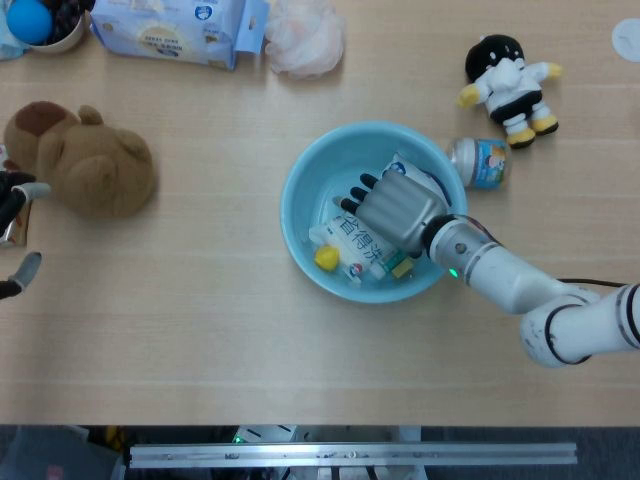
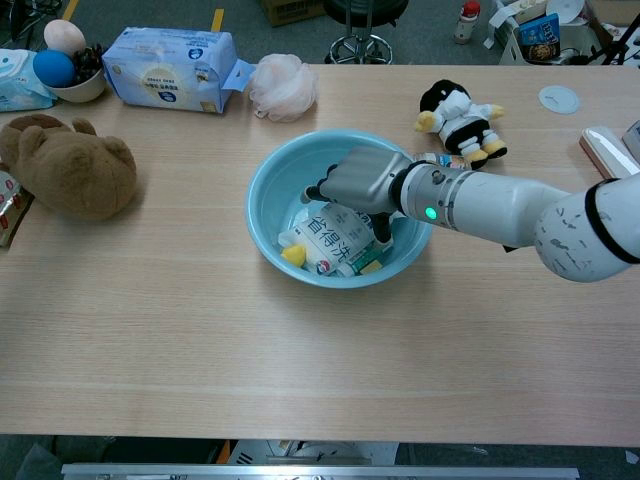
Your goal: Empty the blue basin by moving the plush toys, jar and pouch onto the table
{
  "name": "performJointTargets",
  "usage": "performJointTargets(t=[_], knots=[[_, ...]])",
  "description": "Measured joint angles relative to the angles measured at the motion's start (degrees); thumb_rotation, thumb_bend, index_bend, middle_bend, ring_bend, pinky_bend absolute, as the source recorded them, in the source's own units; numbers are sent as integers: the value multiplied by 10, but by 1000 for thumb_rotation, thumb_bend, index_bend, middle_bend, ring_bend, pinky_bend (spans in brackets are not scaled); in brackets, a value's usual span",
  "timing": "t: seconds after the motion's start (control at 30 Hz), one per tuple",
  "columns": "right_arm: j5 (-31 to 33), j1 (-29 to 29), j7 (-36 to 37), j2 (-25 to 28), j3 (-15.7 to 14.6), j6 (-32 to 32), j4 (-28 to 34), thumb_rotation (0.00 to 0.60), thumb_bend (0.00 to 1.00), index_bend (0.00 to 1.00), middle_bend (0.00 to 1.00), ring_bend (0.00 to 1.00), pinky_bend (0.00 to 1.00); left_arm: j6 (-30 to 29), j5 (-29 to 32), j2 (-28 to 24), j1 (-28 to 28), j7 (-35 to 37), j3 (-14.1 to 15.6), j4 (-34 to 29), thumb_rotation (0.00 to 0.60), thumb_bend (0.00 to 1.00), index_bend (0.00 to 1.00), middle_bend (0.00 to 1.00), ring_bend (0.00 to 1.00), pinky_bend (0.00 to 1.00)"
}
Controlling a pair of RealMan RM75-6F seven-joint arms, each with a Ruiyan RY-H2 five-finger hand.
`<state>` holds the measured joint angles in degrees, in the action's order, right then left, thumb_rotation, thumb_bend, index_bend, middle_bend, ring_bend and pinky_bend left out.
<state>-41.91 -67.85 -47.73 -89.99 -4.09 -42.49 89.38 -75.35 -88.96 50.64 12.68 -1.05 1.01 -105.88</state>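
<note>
The blue basin [image 1: 303, 170] [image 2: 268, 185] stands mid-table. Inside it lies a white printed pouch [image 1: 353, 247] [image 2: 322, 240] with a small yellow object beside it. My right hand [image 1: 395, 208] [image 2: 360, 182] is down in the basin, palm resting on the pouch with its fingers spread; no closed grip shows. The jar [image 1: 480, 163] lies on the table just right of the basin. A black-and-white plush [image 1: 508, 83] [image 2: 459, 115] sits beyond it. The brown bear plush [image 1: 85, 160] [image 2: 68, 168] rests at the far left. My left hand [image 1: 15, 235] shows partly at the left edge, fingers apart and empty.
Along the back edge are a blue tissue pack [image 1: 170, 30] [image 2: 168, 68], a pink bath puff [image 1: 305, 35] [image 2: 283, 87] and a bowl with a blue ball [image 1: 38, 22] [image 2: 60, 72]. A small green-capped item [image 1: 401, 265] lies in the basin beside the pouch.
</note>
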Motion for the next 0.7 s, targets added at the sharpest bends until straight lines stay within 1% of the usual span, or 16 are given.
performJointTargets(t=[0.23,0.47,0.57,0.7], knots=[[17,-9,-22,-29,-12,-12,-27,600,0,119,232,161,424,0,0,-2,-2,5,0,2,600,328,222,200,160,251],[22,-12,-33,-46,-20,-22,-40,600,0,120,232,161,424,3,0,-4,-1,12,0,5,600,328,222,200,160,251],[21,-11,-36,-52,-21,-29,-44,600,0,163,248,172,424,4,-1,-4,-1,15,0,5,600,328,222,200,160,251],[20,-10,-41,-59,-21,-35,-52,600,13,257,292,223,426,6,-1,-5,0,16,0,5,600,328,222,200,160,251]])
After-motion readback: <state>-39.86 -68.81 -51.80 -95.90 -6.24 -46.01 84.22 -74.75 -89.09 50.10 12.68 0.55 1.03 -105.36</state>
